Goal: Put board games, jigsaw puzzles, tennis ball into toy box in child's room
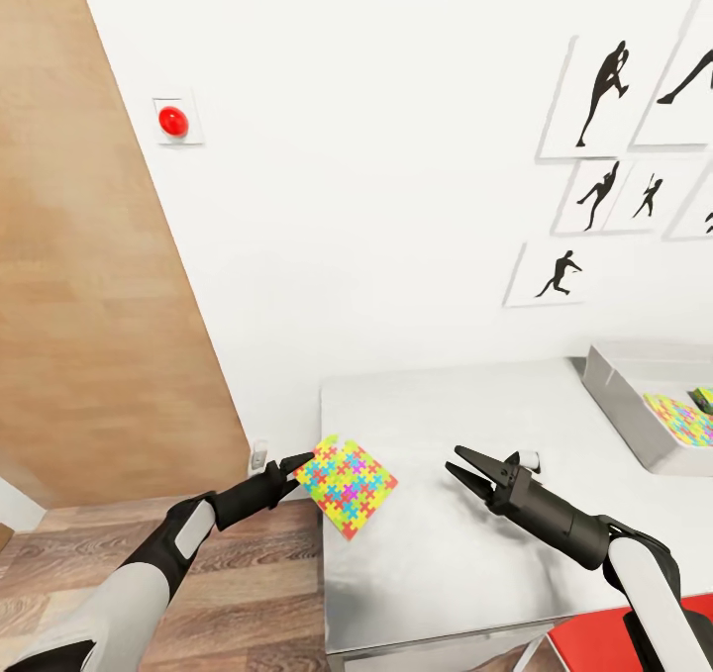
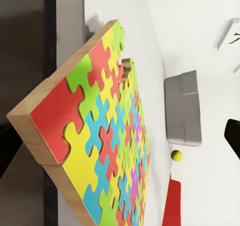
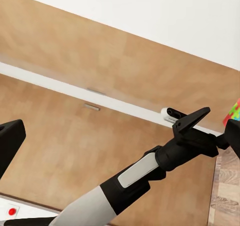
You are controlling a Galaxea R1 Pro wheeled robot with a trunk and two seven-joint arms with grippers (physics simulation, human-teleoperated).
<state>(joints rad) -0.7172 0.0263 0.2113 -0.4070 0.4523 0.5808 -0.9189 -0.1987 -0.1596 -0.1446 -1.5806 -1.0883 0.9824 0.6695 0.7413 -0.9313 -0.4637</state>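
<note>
A jigsaw puzzle (image 1: 347, 485) has one corner between the open fingers of the left tool (image 1: 300, 465), and it lies flat on the left side of the surface (image 1: 465, 553), partly over its edge. In the left wrist view this puzzle (image 2: 105, 136) is seen from very close as a wooden-backed sheet of yellow, red, green and blue pieces. The right tool (image 1: 465, 466) is hung over the middle of the surface, with its fingers spread wide and nothing between them; it is well apart from this puzzle. The toy box (image 1: 619, 395) is placed at the far right of the surface, near the wall, and a second jigsaw puzzle (image 1: 681, 419) is seen lying inside it, with a small green thing just beside it at the picture's edge that cannot be identified. In the left wrist view the toy box (image 2: 182, 108) is shown as a grey bin, and the tennis ball (image 2: 176, 156) is found on the surface just beside it. Black silhouette pictures (image 1: 604, 88) are hung on the white wall above the box. A red button (image 1: 173, 120) is fixed on the wall near a wooden door (image 1: 89, 286). In the right wrist view the left arm (image 3: 150, 168) is seen before the wooden door.
</note>
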